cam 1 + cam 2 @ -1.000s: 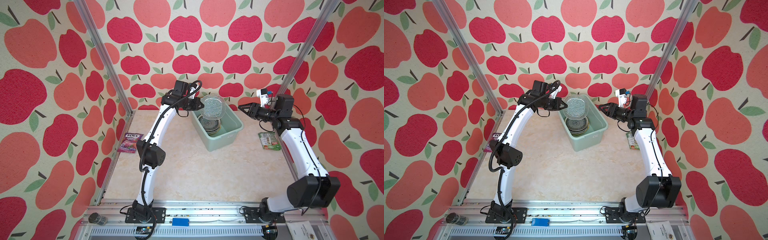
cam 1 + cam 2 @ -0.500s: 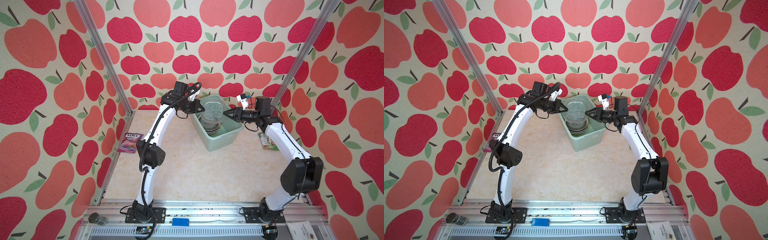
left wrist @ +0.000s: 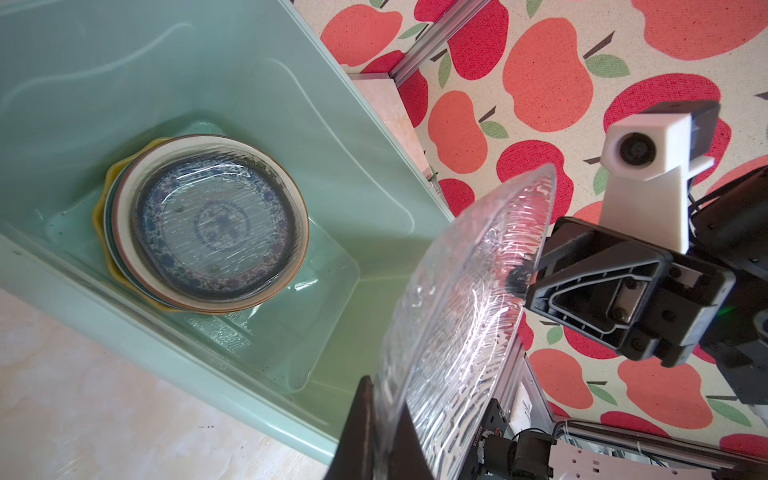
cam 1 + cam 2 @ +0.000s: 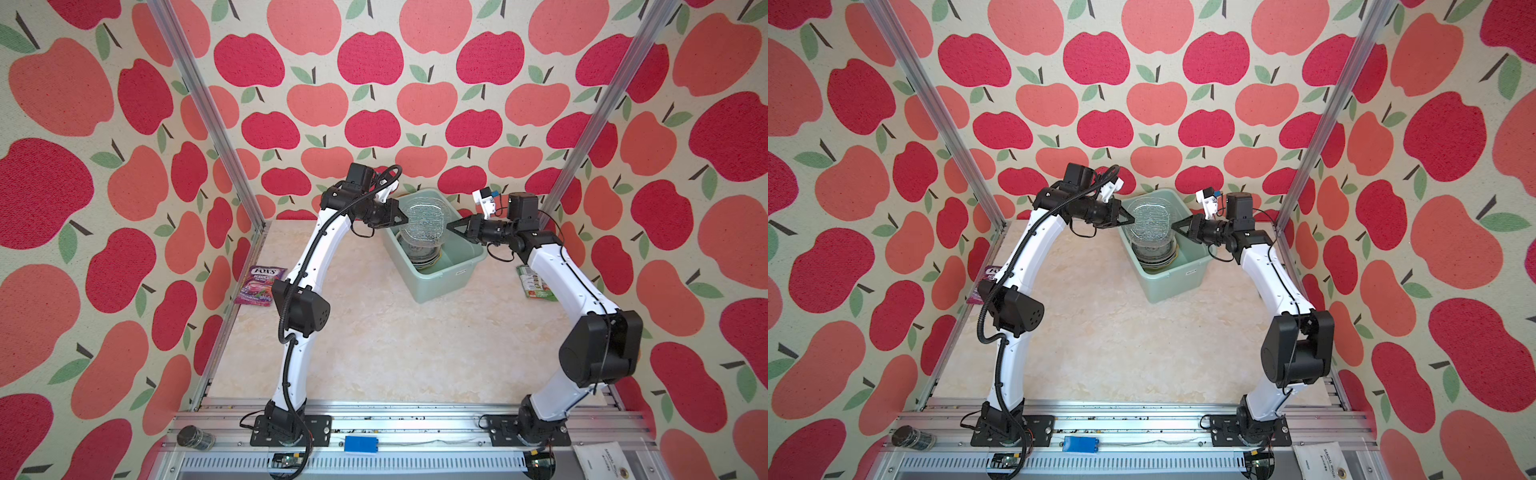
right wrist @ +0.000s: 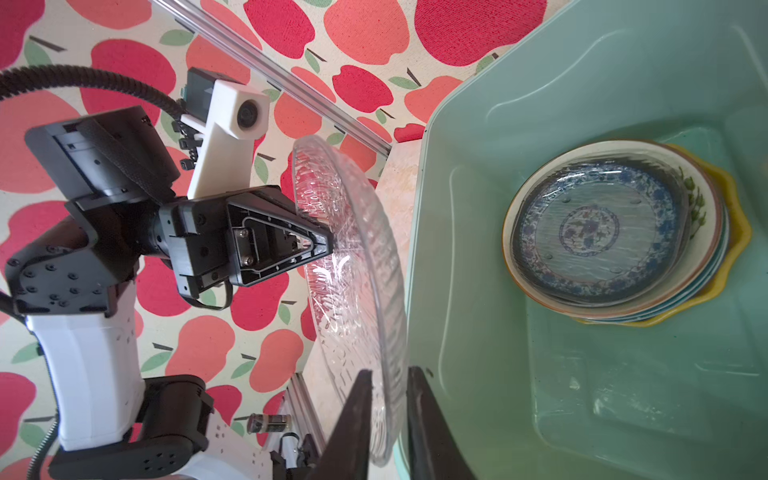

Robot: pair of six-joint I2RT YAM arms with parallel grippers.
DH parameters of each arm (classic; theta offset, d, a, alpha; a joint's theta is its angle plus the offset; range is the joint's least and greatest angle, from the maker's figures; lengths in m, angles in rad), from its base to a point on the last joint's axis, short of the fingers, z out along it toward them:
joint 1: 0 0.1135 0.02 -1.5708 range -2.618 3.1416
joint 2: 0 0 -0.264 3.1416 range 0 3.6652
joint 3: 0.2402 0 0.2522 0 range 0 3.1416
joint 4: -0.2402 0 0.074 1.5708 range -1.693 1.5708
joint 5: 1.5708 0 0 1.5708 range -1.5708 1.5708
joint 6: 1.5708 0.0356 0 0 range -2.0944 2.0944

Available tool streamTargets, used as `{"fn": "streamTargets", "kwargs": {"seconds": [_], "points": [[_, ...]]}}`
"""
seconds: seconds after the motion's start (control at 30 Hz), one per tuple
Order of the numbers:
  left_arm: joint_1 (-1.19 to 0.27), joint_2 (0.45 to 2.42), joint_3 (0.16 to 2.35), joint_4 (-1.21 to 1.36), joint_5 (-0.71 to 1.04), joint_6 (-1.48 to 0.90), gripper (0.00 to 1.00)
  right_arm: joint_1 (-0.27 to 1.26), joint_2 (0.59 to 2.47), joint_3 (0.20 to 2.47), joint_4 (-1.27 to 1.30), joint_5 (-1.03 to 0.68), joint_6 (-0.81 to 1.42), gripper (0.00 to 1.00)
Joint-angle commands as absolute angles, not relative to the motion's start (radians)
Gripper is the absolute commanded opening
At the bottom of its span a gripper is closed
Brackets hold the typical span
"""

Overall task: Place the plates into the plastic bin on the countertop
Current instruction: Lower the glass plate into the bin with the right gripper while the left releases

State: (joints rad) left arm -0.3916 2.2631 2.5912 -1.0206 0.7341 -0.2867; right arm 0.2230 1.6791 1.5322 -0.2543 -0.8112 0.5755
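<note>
Left gripper (image 4: 404, 218) clamped shut on one rim of the clear glass plate (image 4: 424, 222), right gripper (image 4: 451, 227) straddling the opposite rim, grip not determinable; plate tilted, spanning left-right above the green bin (image 4: 441, 287), upper centre, containing stacked plates (image 4: 419, 257).

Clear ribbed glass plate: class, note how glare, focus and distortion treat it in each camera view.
Left wrist view: white glare streaks cross the clear ribbed glass plate. Right wrist view: its ribs break up the apple wallpaper behind. Both top views: a pale speckled disc over the mint-green plastic bin.
</note>
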Motion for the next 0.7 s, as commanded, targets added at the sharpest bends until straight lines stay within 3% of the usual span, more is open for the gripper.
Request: {"fn": "streamTargets", "kwargs": {"seconds": [0.0,0.13,0.3,0.47,0.6,0.67], "points": [[-0.403,2.269,2.622,-1.049,0.745,-0.259,0.0,0.233,1.702,1.572,-0.241,-0.809,0.56,0.26],[-0.405,2.27,2.623,-1.048,0.741,-0.255,0.0,0.233,1.724,1.595,-0.239,-0.804,0.555,0.27],[-0.403,2.278,2.64,-1.045,0.722,-0.257,0.0,0.235,1.749,1.624,-0.242,-0.808,0.561,0.09],[-0.403,2.27,2.64,-1.032,0.618,-0.273,0.0,0.236,1.751,1.626,-0.255,-0.798,0.573,0.0],[-0.402,2.261,2.635,-1.013,0.536,-0.266,0.15,0.239,1.765,1.654,-0.298,-0.764,0.606,0.0],[-0.402,2.251,2.627,-1.0,0.512,-0.236,0.3,0.245,1.772,1.672,-0.318,-0.738,0.624,0.0]]}}
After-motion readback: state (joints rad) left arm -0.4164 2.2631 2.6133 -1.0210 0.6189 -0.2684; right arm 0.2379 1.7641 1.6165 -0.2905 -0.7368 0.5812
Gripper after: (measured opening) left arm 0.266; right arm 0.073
